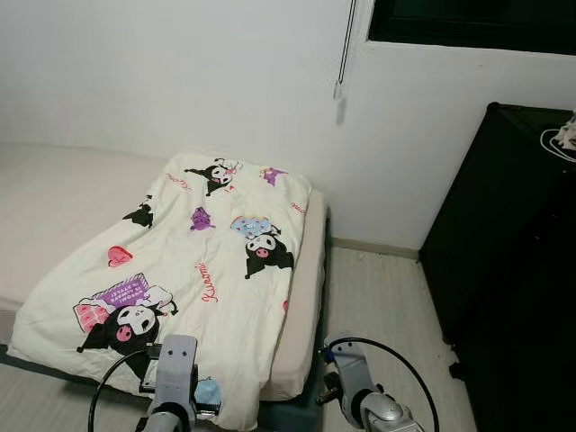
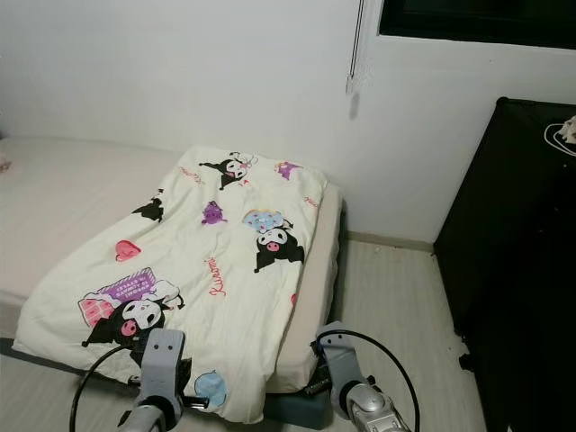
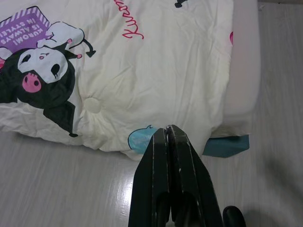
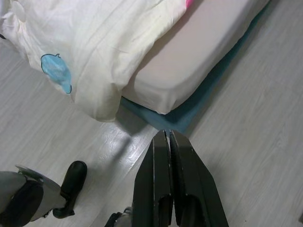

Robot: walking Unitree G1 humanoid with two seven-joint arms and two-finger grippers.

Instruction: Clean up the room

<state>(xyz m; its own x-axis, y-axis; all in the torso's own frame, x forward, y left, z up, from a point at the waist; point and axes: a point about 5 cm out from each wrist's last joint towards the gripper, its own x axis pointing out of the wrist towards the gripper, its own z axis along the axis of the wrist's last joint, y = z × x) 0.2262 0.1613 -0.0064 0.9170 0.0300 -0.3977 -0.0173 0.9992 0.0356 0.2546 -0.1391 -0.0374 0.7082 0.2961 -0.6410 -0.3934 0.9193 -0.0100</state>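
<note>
Ahead, a cream cartoon-print quilt (image 1: pixel 207 261) drapes the pale mattress (image 1: pixel 306 297); tall black fabric wardrobe (image 1: pixel 513 270) stands right. Left gripper (image 3: pixel 166 130) and right gripper (image 4: pixel 164 134) hover, fingers pressed together.

The mattress (image 1: pixel 301 306) lies low on the pale floor (image 1: pixel 382 297) against the white wall (image 1: pixel 180 72), and the cartoon-print quilt (image 1: pixel 193 261) covers part of it and hangs over the edge down to the floor. To the right of the mattress an open strip of floor runs back to the wall, closed on its far side by a tall black cabinet (image 1: pixel 513 261). Above the mattress the space is open, except a thin blind cord (image 1: pixel 342 54) on the wall behind it.
</note>
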